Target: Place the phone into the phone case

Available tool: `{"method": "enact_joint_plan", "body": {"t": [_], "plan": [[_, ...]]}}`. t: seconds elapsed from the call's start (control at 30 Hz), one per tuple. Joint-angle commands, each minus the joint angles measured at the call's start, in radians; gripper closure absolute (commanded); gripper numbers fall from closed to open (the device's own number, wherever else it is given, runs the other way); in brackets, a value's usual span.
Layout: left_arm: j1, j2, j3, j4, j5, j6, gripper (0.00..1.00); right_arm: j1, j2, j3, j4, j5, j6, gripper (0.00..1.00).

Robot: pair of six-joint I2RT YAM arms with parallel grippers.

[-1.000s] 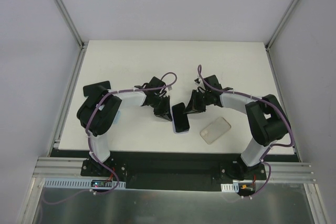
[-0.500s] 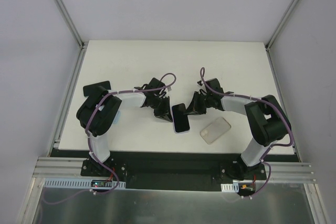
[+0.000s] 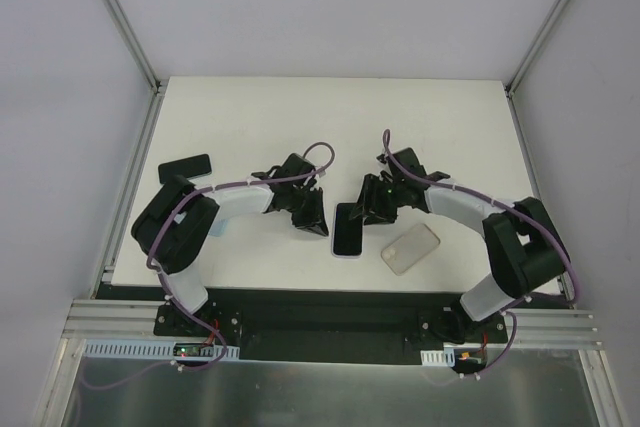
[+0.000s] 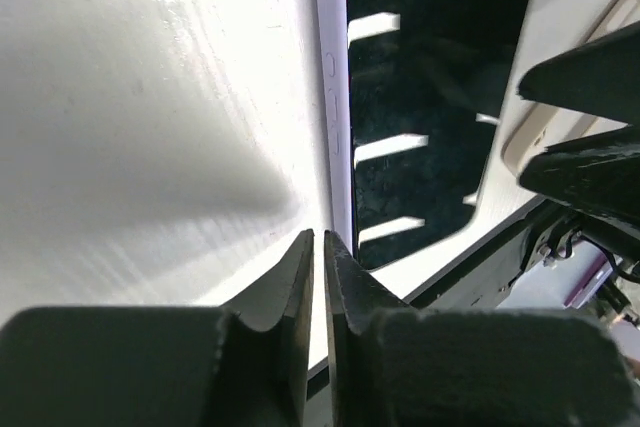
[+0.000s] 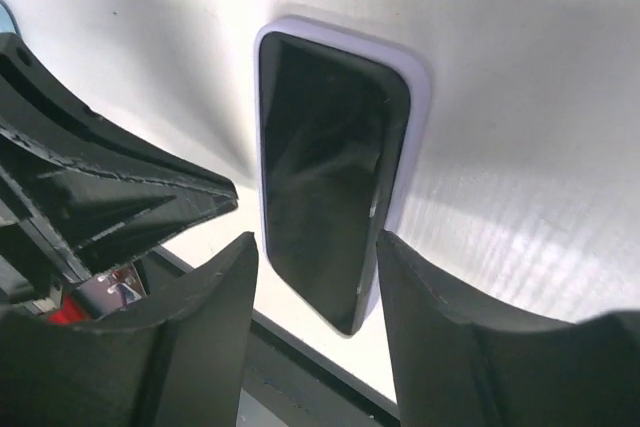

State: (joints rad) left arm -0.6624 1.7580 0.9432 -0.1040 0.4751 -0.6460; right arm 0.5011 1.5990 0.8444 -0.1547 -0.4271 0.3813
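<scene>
Nearest lies the clear, rounded phone case [image 3: 410, 248] on the matte white table [image 3: 250, 127], then the glossy black, lilac-rimmed phone [image 3: 347, 231], flat and turned straighter than before, between my left gripper [image 4: 319, 239], fingers pressed together, and my right gripper [image 5: 312, 242], spread open.

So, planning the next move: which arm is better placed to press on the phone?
Likely right: the right gripper, open, hangs over the phone's right edge; the left gripper, shut, sits beside its left edge.
</scene>
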Motion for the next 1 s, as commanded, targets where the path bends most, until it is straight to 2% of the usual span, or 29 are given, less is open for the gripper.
{"method": "enact_joint_plan", "body": {"t": [0.0,0.2,0.23,0.47,0.8,0.97], "plan": [[0.004,-0.087,0.02,-0.049,-0.096,0.0,0.89,-0.003,-0.103,0.087,-0.208,0.091,-0.074,0.45],[0.018,-0.062,0.092,-0.074,-0.095,0.025,0.72,-0.012,-0.119,0.064,-0.22,0.114,-0.096,0.41],[0.018,-0.046,0.101,-0.074,-0.089,0.035,0.65,-0.012,-0.128,0.053,-0.206,0.097,-0.094,0.4],[0.018,0.035,0.169,-0.076,-0.041,0.068,0.48,-0.01,-0.149,-0.068,-0.019,0.004,-0.084,0.29],[0.014,0.164,0.212,-0.072,-0.004,0.023,0.52,0.042,-0.094,-0.128,0.092,0.007,-0.029,0.27],[0.009,0.156,0.18,-0.062,0.008,0.011,0.57,0.091,-0.059,-0.108,0.113,0.045,0.016,0.27]]}}
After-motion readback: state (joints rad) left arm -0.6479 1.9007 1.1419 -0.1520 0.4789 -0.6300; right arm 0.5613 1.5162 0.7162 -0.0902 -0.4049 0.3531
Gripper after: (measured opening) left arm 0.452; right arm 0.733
